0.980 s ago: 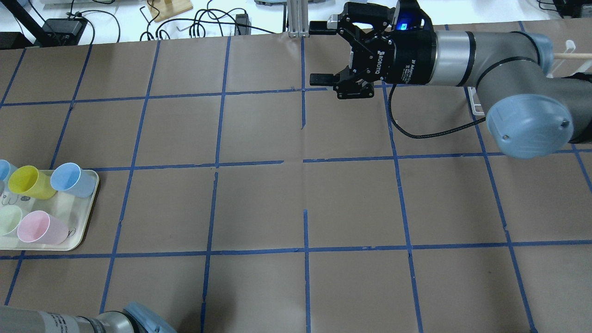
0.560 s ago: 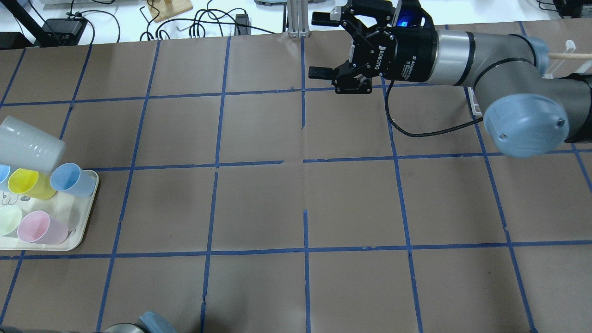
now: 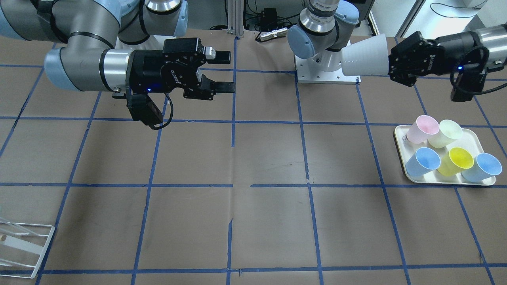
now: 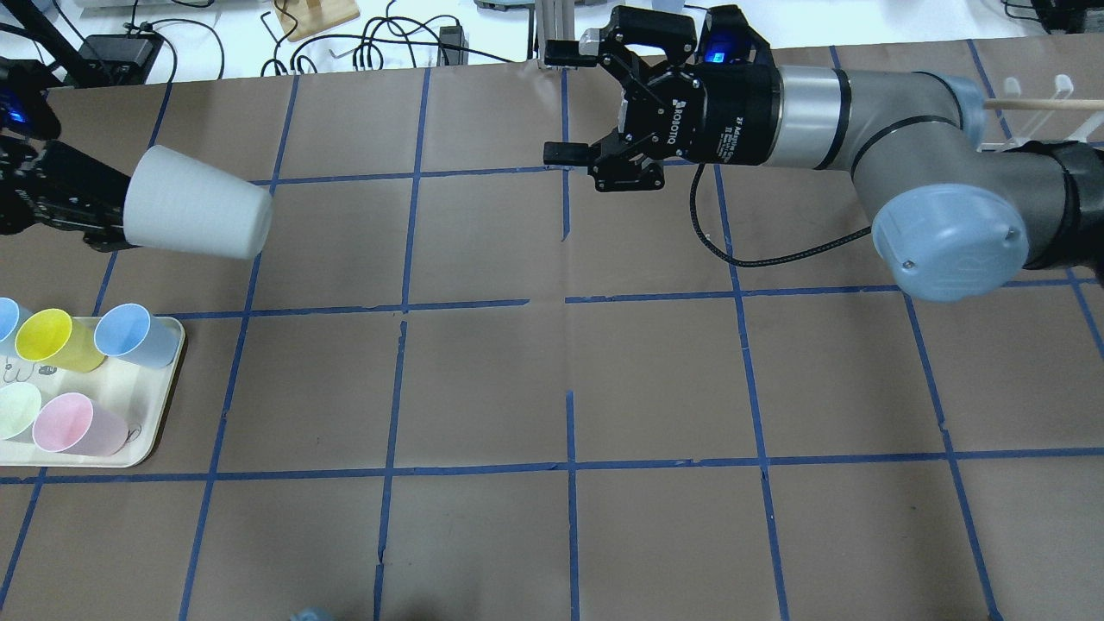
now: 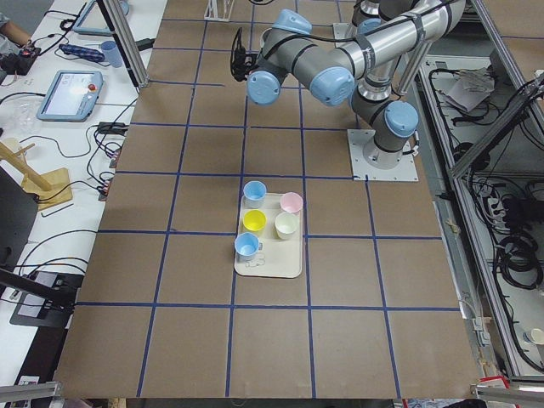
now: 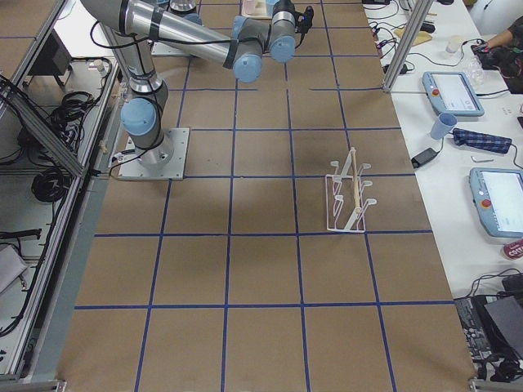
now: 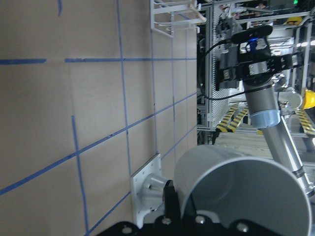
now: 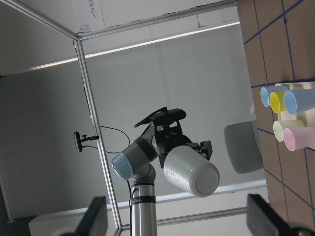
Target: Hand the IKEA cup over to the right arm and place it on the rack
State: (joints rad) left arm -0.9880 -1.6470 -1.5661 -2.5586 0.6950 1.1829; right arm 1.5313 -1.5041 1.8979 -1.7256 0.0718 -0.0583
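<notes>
In the front-facing view, the left pincer [image 3: 393, 59] sits at the upper right. It looks clamped on the wide rim of the IKEA cup [image 3: 364, 55], though its fingertips are mostly hidden there. The cup lies sideways in the air above the brown worktop [image 3: 269, 221], with its small closed end pointing to the middle. The right pincer [image 3: 223, 72], at the upper left, has its fingers spread apart and is well apart from the cup. The white wire rack [image 3: 23, 245] stands in the lower left corner. Five coloured cups [image 3: 461, 160] sit on a cream tray [image 3: 447, 183] at the right.
</notes>
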